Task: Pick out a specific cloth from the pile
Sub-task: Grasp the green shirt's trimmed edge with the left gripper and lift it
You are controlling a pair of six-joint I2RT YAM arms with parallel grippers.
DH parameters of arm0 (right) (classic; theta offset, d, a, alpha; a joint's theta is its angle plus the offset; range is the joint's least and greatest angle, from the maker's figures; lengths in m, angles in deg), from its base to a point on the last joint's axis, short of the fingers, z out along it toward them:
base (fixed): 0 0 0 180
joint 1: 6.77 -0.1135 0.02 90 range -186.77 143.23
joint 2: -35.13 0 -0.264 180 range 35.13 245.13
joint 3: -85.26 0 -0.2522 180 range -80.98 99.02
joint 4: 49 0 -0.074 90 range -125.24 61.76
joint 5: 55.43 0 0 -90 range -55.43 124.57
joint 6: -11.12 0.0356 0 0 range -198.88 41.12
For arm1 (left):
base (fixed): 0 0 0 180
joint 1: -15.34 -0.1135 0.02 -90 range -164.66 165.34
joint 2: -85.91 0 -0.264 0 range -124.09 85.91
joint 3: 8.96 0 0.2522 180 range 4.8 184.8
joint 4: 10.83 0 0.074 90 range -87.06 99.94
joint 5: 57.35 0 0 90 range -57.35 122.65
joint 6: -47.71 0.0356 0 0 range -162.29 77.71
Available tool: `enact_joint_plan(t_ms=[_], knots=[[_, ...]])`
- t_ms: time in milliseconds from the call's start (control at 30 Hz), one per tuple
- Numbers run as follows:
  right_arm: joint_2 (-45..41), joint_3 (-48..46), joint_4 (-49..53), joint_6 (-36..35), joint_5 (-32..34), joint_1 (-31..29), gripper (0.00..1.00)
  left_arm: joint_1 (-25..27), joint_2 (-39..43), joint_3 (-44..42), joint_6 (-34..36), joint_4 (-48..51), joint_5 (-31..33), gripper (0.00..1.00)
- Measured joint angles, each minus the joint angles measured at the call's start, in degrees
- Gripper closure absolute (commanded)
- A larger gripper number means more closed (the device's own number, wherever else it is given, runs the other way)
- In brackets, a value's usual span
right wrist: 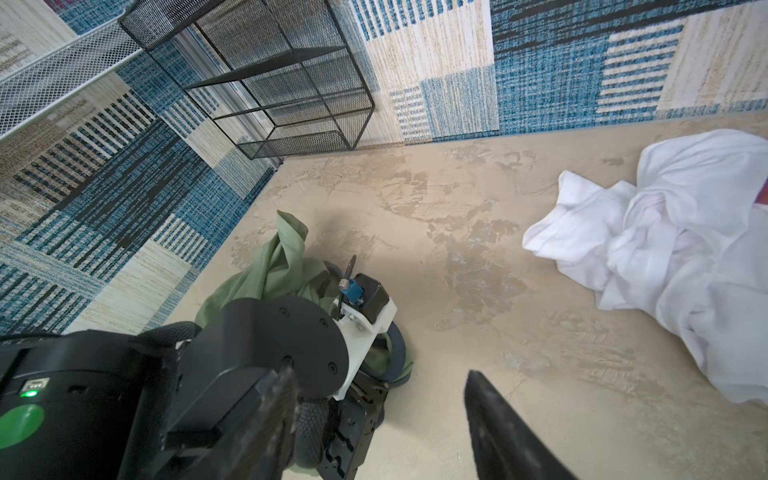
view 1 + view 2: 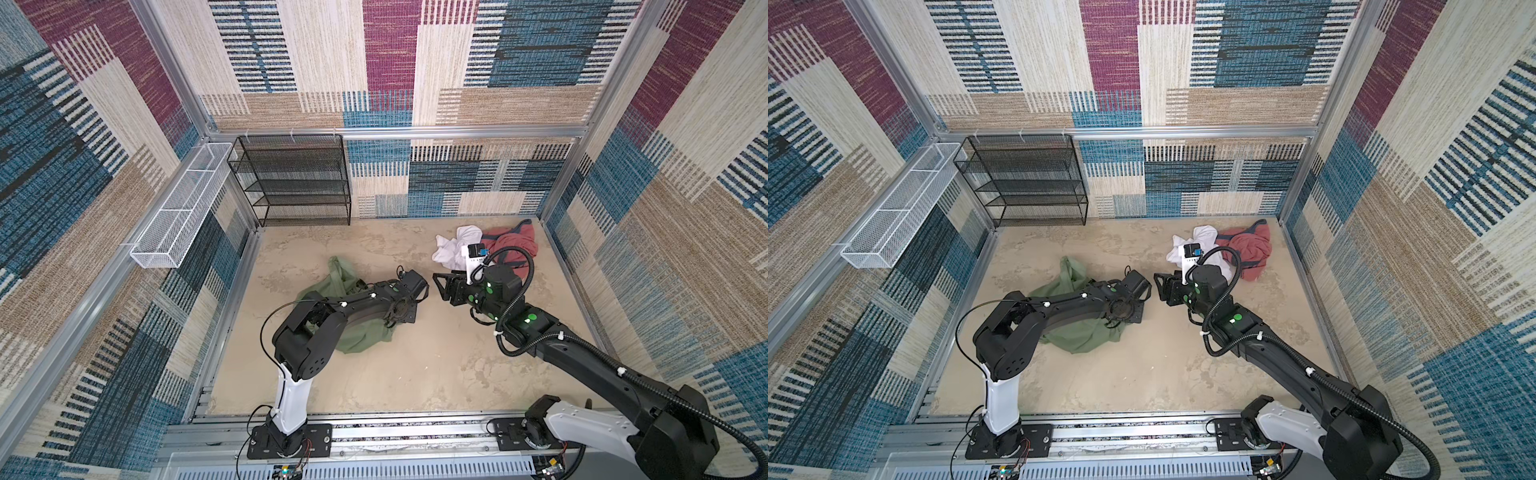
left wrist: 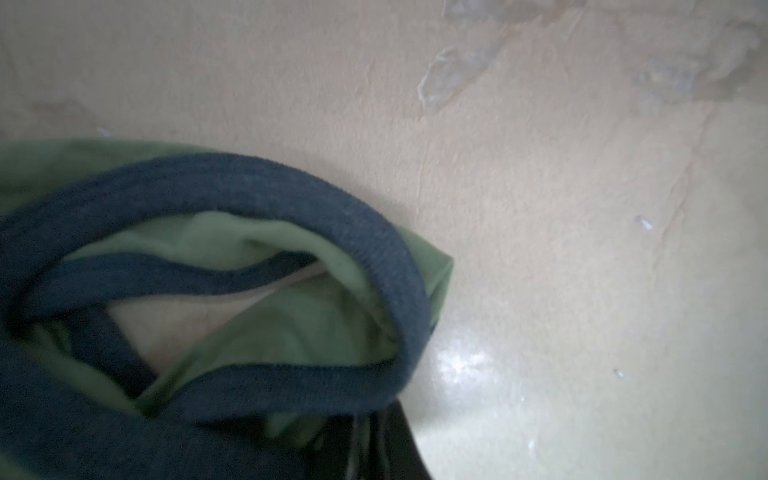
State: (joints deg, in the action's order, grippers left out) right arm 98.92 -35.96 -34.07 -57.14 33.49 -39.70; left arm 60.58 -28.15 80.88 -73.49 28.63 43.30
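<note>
2 top views look down alike; left wrist view, perhaps blurred, hugs cloth (image 3: 299,332).

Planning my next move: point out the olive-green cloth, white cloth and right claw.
olive-green cloth (image 2: 328,286): in a top view, upper bunched folds.
white cloth (image 1: 665,232): right wrist view, crumpled middle.
right claw (image 2: 439,287): in a top view, midway between open fingertips.

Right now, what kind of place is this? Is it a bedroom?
Most likely a robot test booth, not a bedroom: a left arm and right arm bolted to a metal rail, with patterned panels in an aluminium frame.
</note>
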Motion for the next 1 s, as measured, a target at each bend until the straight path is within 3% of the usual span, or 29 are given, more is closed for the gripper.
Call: enact_joint_plan(t_ms=[167,567,1000], knots=[[1.8,1.6,0.3,0.1,-0.5,0.0,0.34,0.0,2.3,-1.2,0.4,0.4,-0.7,1.00],[0.5,0.1,0.3,2.2,-0.9,0.0,0.34,-1.1,17.9,-2.2,3.0,1.0,-0.7,1.00],[1.0,0.6,0.2,1.9,-1.5,0.0,0.34,-10.5,34.1,-6.7,4.4,2.7,-1.2,1.00]])
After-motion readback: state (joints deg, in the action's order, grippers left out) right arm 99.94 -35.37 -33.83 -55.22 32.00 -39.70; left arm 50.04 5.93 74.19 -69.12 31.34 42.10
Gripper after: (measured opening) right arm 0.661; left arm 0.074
